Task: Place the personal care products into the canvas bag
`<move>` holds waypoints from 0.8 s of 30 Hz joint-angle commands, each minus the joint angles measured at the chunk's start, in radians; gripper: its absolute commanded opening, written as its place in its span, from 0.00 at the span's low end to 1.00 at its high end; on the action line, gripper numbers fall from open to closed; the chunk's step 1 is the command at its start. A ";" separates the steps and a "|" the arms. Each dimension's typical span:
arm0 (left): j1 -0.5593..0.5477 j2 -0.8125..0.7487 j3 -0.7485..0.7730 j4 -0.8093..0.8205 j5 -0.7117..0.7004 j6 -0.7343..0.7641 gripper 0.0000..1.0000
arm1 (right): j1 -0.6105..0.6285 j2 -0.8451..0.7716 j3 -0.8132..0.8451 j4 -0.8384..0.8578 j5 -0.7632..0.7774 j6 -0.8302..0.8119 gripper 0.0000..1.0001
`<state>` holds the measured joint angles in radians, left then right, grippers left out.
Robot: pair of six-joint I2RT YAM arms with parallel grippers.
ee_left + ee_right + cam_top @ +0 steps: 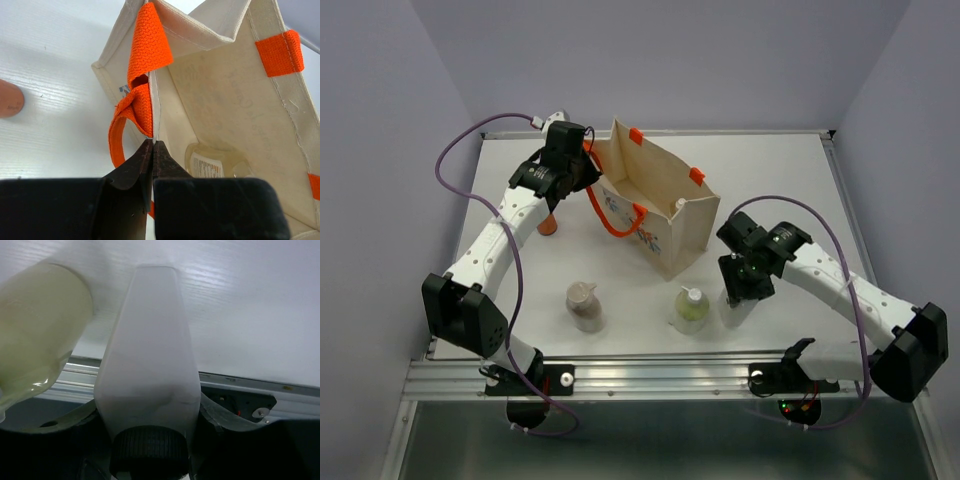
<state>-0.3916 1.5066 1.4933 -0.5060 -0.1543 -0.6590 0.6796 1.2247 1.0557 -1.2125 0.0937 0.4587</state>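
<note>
The beige canvas bag (665, 225) with orange handles (145, 50) stands open at mid-table. My left gripper (152, 145) is shut on its rim, right by a handle. A pale amber bottle (210, 162) with a label lies inside the bag. My right gripper (740, 292) is shut on the whitish bottle (150, 350), just below its dark cap (149, 452), with a finger (222, 415) pressed to each side. Next to it is the pale green bottle (691, 308). The tan-brown bottle (585, 305) stands further left. An orange bottle (548, 224) shows under the left arm.
The metal rail (650, 375) runs along the table's near edge, close in front of the whitish bottle. The right arm's purple cable (820, 225) loops above the table to the right of the bag.
</note>
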 commanded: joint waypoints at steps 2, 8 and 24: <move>-0.003 -0.020 0.042 0.030 -0.021 0.021 0.00 | -0.008 -0.008 0.180 -0.048 0.118 0.008 0.01; -0.004 -0.013 0.048 0.027 -0.018 0.024 0.00 | -0.008 0.024 0.609 -0.061 0.164 -0.096 0.01; -0.007 -0.003 0.061 0.015 -0.010 0.039 0.00 | -0.008 0.403 1.273 0.200 -0.207 -0.406 0.01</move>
<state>-0.3935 1.5173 1.5063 -0.5053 -0.1429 -0.6437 0.6735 1.5234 2.2375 -1.2331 -0.0338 0.1486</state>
